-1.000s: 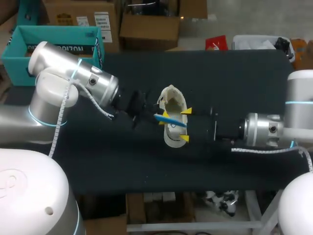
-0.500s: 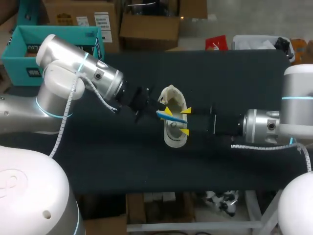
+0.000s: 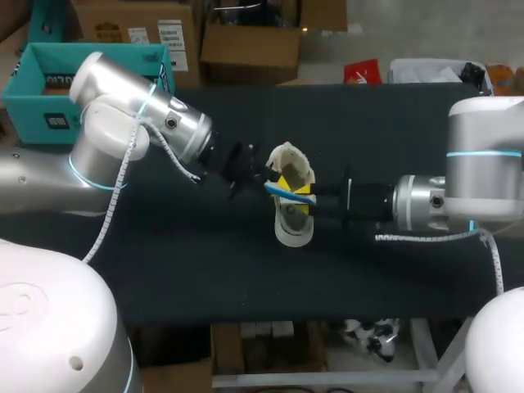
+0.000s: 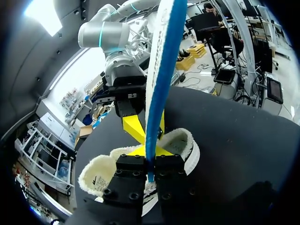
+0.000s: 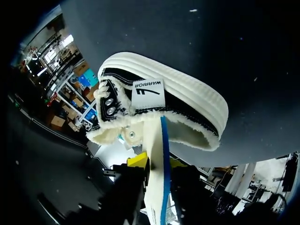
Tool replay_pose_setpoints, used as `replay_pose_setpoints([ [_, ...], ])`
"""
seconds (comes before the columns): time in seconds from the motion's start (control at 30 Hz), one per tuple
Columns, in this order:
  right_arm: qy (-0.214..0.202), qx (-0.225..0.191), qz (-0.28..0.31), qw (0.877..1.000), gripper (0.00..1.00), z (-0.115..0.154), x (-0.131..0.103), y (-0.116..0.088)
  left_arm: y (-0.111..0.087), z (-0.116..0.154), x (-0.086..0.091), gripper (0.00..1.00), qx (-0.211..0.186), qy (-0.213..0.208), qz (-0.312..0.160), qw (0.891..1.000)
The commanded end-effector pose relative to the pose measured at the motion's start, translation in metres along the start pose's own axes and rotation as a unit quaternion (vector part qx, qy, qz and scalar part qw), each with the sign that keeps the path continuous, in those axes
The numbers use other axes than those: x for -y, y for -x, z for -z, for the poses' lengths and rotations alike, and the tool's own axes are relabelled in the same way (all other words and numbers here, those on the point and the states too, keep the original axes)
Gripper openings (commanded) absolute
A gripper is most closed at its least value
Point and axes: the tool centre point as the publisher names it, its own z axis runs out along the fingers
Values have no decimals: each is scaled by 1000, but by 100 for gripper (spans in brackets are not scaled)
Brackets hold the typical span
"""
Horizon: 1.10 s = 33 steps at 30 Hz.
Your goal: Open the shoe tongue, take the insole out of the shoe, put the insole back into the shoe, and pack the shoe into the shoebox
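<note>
A cream fleece-lined shoe (image 3: 292, 221) lies on the black table (image 3: 377, 131) near its middle. The blue-and-white insole (image 3: 291, 194) is held above the shoe's opening. My left gripper (image 3: 264, 183) comes in from the left and is shut on one end of it. In the left wrist view the insole (image 4: 161, 79) rises out of my left gripper (image 4: 149, 165), with the shoe (image 4: 180, 140) below. My right gripper (image 3: 288, 187) is closing on the insole from the other side. In the right wrist view its yellow tips (image 5: 138, 160) flank the insole (image 5: 157, 154) ahead of the shoe (image 5: 187, 98).
An open teal shoebox (image 3: 29, 102) stands at the far left, partly behind my left arm. Black table surface lies open in front of and behind the shoe.
My right gripper has slid left over the shoe and its fingers have closed in on the insole. My left arm has shifted slightly, still holding the insole.
</note>
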Motion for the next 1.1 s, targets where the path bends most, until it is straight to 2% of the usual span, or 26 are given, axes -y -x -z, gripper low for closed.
replay_pose_setpoints([
  [0.03, 24, -5, 0, 1000, 31, 0, 8, 7, 3, -2, -4, 0, -3, -3, 1, 1000],
  [0.17, 37, -7, 0, 999, 35, 3, 9, 11, 4, -4, -7, 0, -5, -1, 1, 1000],
  [0.27, 42, -10, 5, 999, 28, 4, 9, 11, 4, -6, -8, 0, -6, -1, 2, 1000],
  [0.33, 44, -12, 8, 999, 0, 5, 7, 11, 4, -7, -8, 0, -7, -1, 3, 1000],
  [0.6, 61, -12, 18, 998, 0, 3, -9, 5, 3, -7, -13, 0, -16, 1, 3, 1000],
  [0.8, 53, -13, 24, 998, 0, -4, -25, -2, 6, -6, -20, 0, -18, 7, 6, 1000],
  [1.1, 65, -5, 14, 998, 0, -13, -45, -7, 12, -10, -38, 0, -26, 7, 29, 999],
])
